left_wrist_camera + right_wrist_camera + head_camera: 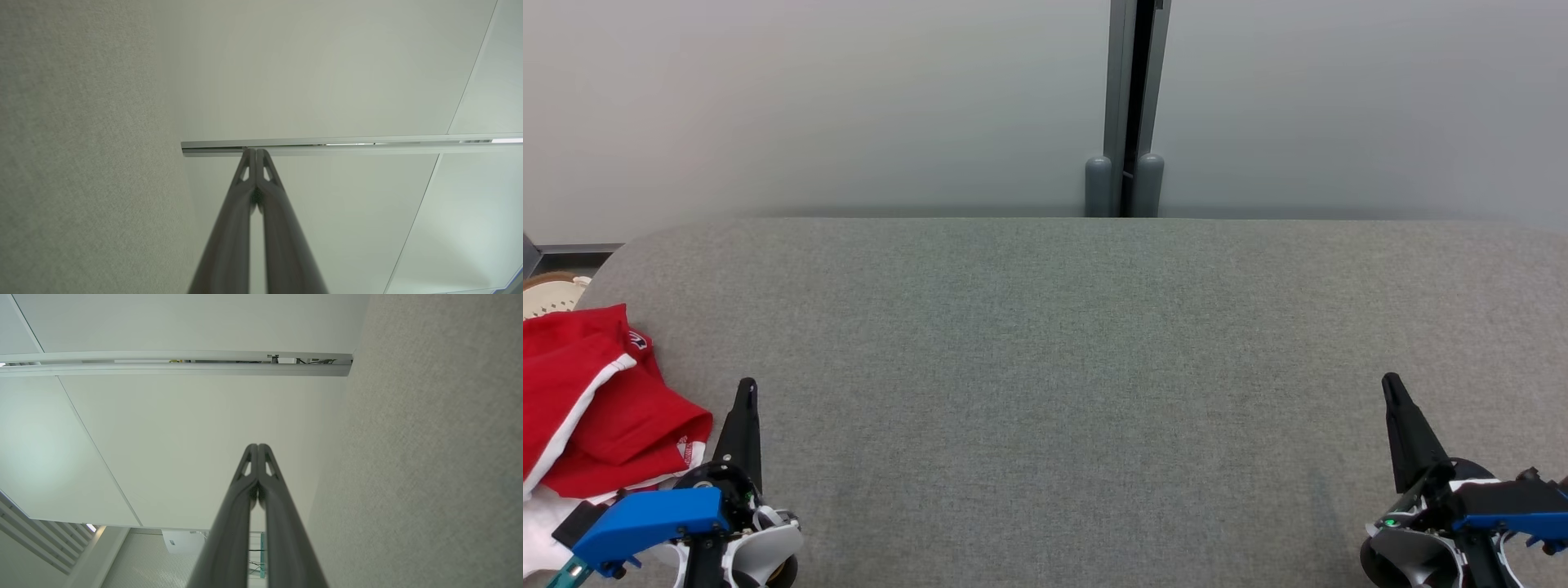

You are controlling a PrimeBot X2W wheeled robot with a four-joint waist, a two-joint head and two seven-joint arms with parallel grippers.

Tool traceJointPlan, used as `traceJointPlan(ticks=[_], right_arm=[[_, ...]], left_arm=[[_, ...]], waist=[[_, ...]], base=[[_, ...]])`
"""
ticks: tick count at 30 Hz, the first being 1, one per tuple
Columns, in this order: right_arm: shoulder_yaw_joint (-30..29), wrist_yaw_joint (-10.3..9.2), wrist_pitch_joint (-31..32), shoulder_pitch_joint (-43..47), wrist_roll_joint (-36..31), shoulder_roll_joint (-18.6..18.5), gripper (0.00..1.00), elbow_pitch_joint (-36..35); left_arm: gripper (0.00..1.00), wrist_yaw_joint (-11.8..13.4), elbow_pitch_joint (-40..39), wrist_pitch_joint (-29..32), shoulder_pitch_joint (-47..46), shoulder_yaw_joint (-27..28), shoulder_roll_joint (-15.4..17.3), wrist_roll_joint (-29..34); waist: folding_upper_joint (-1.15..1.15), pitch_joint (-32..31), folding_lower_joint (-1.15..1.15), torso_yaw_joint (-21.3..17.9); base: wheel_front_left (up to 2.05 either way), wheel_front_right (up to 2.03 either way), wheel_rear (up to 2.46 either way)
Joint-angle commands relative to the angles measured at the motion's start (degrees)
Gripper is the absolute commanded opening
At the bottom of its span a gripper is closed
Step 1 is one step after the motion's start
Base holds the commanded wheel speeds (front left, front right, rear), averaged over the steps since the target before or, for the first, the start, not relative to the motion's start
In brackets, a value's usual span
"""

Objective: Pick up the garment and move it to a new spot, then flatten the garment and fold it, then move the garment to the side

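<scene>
Left end effector (746,385), fingers together and empty, points forward just beside the crumpled red, white-striped fabric garment (600,408) on the grey cloth-covered desk (1062,351); right end effector (1390,382), likewise together, well apart from it.

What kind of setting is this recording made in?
Probably an indoor lab or office bay: a grey fabric-covered table, pale partition panels joined by a grey post, and a red garment awaiting folding.

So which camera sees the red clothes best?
The head view: the red garment lies crumpled at the left edge of the table, beside the left hand. Both wrist views face wall panels and that table.
</scene>
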Motion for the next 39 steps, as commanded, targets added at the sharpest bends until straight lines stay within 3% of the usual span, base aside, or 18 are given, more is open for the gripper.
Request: traceJointPlan(ticks=[1,14,15,25,39], right_arm=[[-0.12,0.04,0.10,-0.65,0.11,-0.36,0.00,-0.20],[-0.12,0.05,0.10,-0.65,0.11,-0.36,0.00,-0.20],[0.01,0.00,-0.01,0.08,-0.01,0.03,1.00,0.14],[2.03,-0.06,-2.22,1.26,-3.01,-0.35,1.00,1.28],[1.86,-0.04,-5.92,0.41,-18.37,0.01,1.00,1.45]], left_arm=[[0.00,-0.13,-0.28,0.15,-0.57,0.03,-0.07,-0.11],[0.00,-0.13,-0.28,0.15,-0.57,0.03,-0.07,-0.11],[1.00,0.00,0.19,-0.02,0.06,0.00,0.00,0.01],[1.00,-0.01,1.90,-2.28,1.24,-0.43,0.11,2.99],[1.00,-0.02,1.14,-5.96,1.13,-0.60,0.04,20.08]], waist=[[0.00,0.00,0.00,0.00],[0.00,0.00,0.00,0.00],[0.00,0.00,0.00,0.00],[0.00,0.08,0.00,0.11],[0.00,1.05,0.00,0.47]], base=[[0.00,0.00,0.00],[0.00,0.00,0.00],[0.00,0.00,0.00],[0.00,0.00,0.00],[0.00,0.00,0.00]])
